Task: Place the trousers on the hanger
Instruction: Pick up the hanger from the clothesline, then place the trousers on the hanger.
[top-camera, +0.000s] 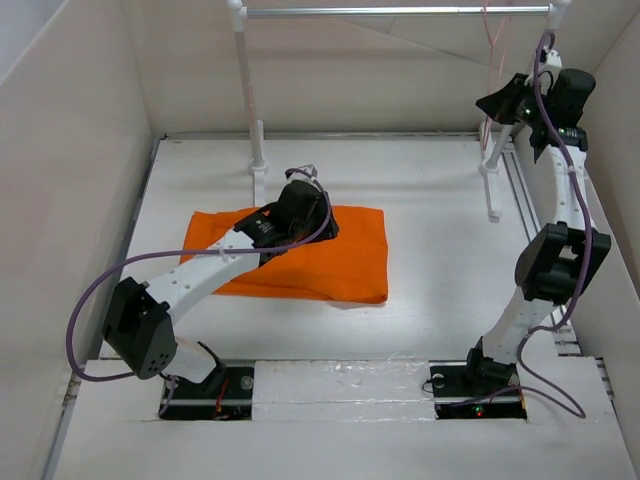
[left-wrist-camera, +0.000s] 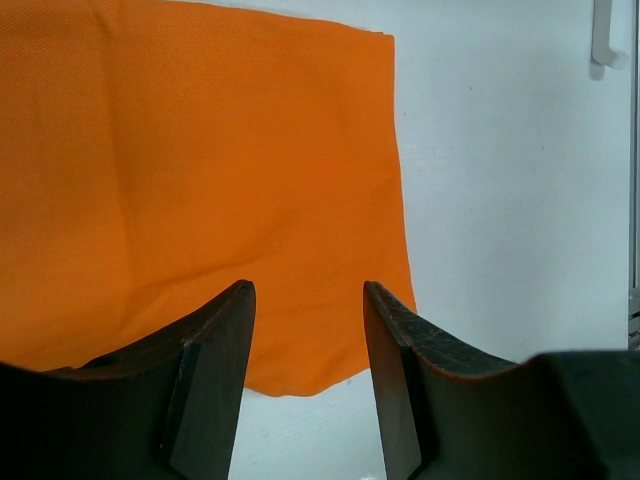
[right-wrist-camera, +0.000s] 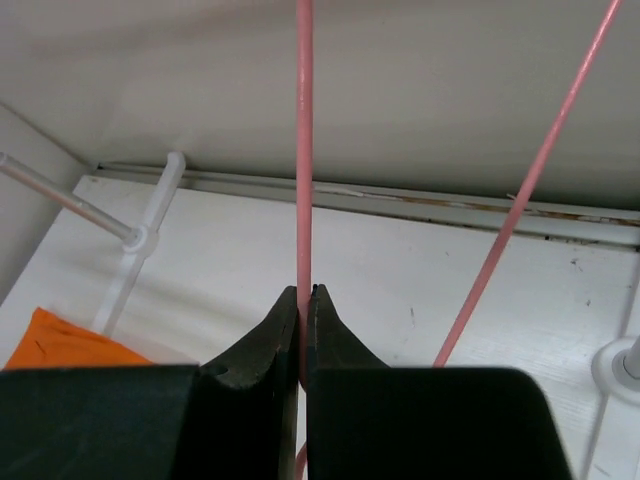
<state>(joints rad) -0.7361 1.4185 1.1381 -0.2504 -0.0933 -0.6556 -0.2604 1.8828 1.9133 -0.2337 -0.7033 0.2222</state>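
The right end effector (right-wrist-camera: 305, 292) pinches the hanger (right-wrist-camera: 304, 150) near the worktop's (top-camera: 430, 260) far right corner. The left end effector (left-wrist-camera: 307, 290), half open, is over the trousers (left-wrist-camera: 200, 170).

Orange trousers (top-camera: 345, 258) flat, pink hanger (top-camera: 489, 45) on the rail (top-camera: 400, 11)
The left gripper (top-camera: 310, 222) hovers over the folded trousers on the white table (top-camera: 440, 280); the right gripper (top-camera: 490, 105) (arm raised, far right) sits at the hanger

Left of centre, trousers (top-camera: 340, 250) flat on table (top-camera: 440, 230); hanger (right-wrist-camera: 304, 150) at right end of rail (top-camera: 400, 11), behind
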